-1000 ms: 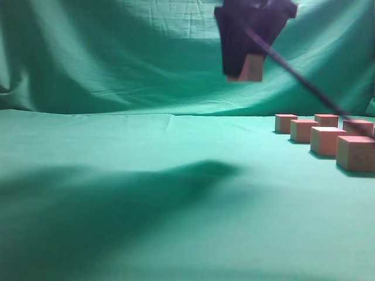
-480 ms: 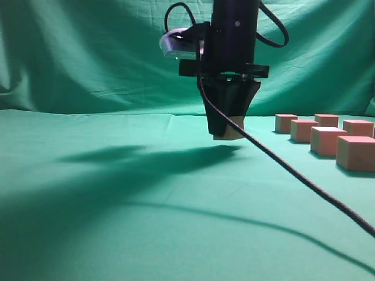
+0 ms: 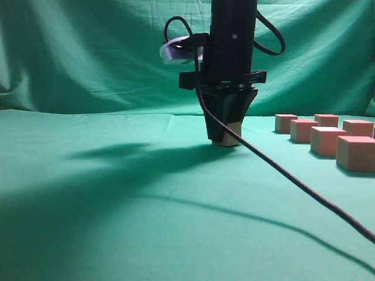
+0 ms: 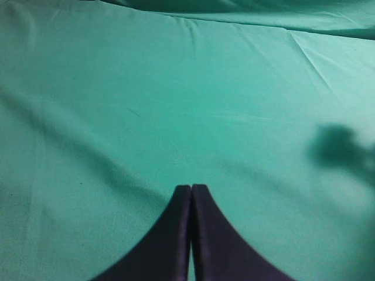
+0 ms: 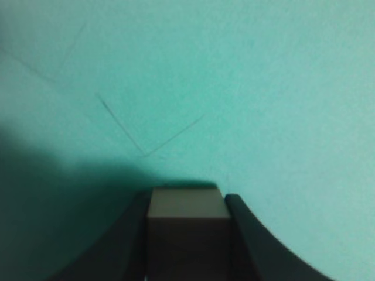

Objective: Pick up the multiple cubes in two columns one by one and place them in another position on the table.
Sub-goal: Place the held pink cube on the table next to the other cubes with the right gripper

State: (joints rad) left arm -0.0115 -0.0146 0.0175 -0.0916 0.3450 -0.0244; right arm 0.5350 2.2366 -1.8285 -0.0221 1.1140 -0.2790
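Nearest the exterior camera, a black cable [image 3: 304, 188] slants across the table [image 3: 117, 234] from the lower right edge up toward the middle, throwing a thin curved shadow on the green cloth. Broad dark shadows lie over the left half of the table.

Further in, at the right edge, the cubes [image 3: 326, 140] sit in two columns running away from the camera: the closest and largest-looking one [image 3: 355, 153] is cut by the frame edge, with others stepping back behind it, and a second column just beside them toward the far right. All rest flat on the cloth (lighter tops, salmon sides).

Around the middle of the table, well apart from those columns, the right gripper [image 3: 227, 136] points straight down from its black arm [image 3: 233, 35]. Its fingers [image 3: 218, 120] are clamped on a single cube [image 3: 229, 135], whose bottom edge is at the cloth or just above it; I cannot tell if it touches. In the right wrist view the same cube [image 5: 188, 222] sits squarely between the two dark fingers [image 5: 249, 234], pressed on both sides, with bare cloth beyond.

The left gripper [image 4: 191, 193] appears only in its own wrist view, hanging over bare, slightly creased cloth with its fingers [image 4: 170, 234] together and nothing between them.

Farthest back, a draped green backdrop [image 3: 88, 52] rises behind the table's far edge.
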